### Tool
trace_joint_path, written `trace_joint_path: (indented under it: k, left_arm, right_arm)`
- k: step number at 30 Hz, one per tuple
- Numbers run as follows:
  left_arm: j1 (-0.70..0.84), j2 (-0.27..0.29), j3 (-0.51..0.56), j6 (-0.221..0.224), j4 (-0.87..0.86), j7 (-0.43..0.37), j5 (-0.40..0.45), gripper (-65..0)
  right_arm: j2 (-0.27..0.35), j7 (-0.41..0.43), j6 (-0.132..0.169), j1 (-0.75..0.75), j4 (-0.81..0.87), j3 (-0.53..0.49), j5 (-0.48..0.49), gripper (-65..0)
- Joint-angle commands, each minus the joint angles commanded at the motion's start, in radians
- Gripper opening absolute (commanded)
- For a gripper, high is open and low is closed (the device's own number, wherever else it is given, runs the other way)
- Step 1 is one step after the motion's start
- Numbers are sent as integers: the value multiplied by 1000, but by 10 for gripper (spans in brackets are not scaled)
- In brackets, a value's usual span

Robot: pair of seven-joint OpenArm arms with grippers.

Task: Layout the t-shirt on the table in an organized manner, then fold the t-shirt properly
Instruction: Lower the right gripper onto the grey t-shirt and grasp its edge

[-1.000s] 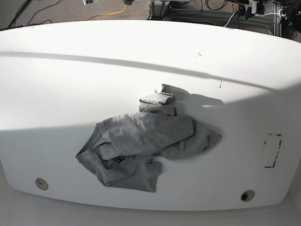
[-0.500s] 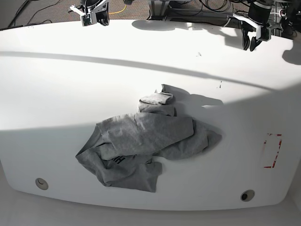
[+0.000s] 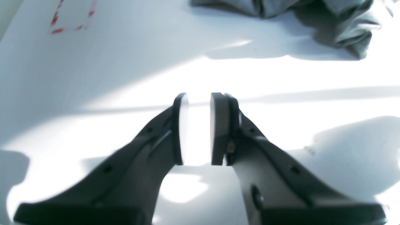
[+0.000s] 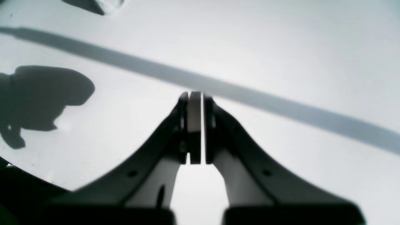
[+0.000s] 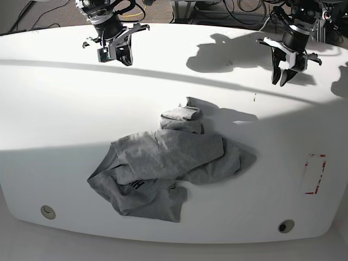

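The grey t-shirt (image 5: 168, 163) lies crumpled in a heap at the middle front of the white table (image 5: 65, 109), with a bit of black lettering showing at its lower left. Its edge shows at the top of the left wrist view (image 3: 343, 18). My left gripper (image 5: 279, 82) hovers over the far right of the table, well behind the shirt, its jaws a little apart and empty (image 3: 198, 97). My right gripper (image 5: 125, 58) hovers over the far left, its jaws together and empty (image 4: 196, 93). Neither touches the shirt.
A red tape rectangle (image 5: 314, 174) marks the table's right side and shows in the left wrist view (image 3: 73, 15). Two round holes (image 5: 48, 211) (image 5: 286, 225) sit near the front edge. Cables and equipment lie beyond the far edge.
Both arms have come in from the far edge and moved forward over the table, towards the shirt. The t-shirt has not moved.
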Motion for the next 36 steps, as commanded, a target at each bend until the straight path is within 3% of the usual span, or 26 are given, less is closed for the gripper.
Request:
trace_joint_path:
  k: [7,10,12,16,19,26,28,30,33,36]
  left_arm:
    - [-69,-21,66,0,-5,3,0,-543]
    - [-114,-21,71,0,0,66,0,-542]
    - [-155,-20,71,0,3,143,-3,-540]
    - [-239,-20,71,0,-2,249,-2,-540]
    - [-292,-20,71,0,2,295,-3,-540]
    - [-365,-18,72,-26,2,358,-2,-519]
    - [-373,-17,72,-26,2,368,-5,-456]
    - [-387,-15,72,-26,2,370,-5,-351]
    - [-397,-15,72,-26,2,368,-5,-257]
    - [-400,-15,72,-26,2,370,-5,-253]
  right_arm:
    - [0,-209,2,239,-3,2,0,-636]
    - [0,-296,2,344,-11,2,-3,-623]
    - [0,-350,2,422,-18,5,-3,-563]
    - [6,-374,2,539,-63,8,-3,-420]
    - [41,-374,2,603,-118,2,0,-376]
    - [54,-374,5,752,-316,0,5,-333]
    - [74,-374,20,798,-374,0,5,-319]
    - [84,-373,57,853,-460,2,5,-308]
    - [91,-371,107,925,-566,6,2,-304]
    - [92,-348,152,991,-683,6,-3,-304]
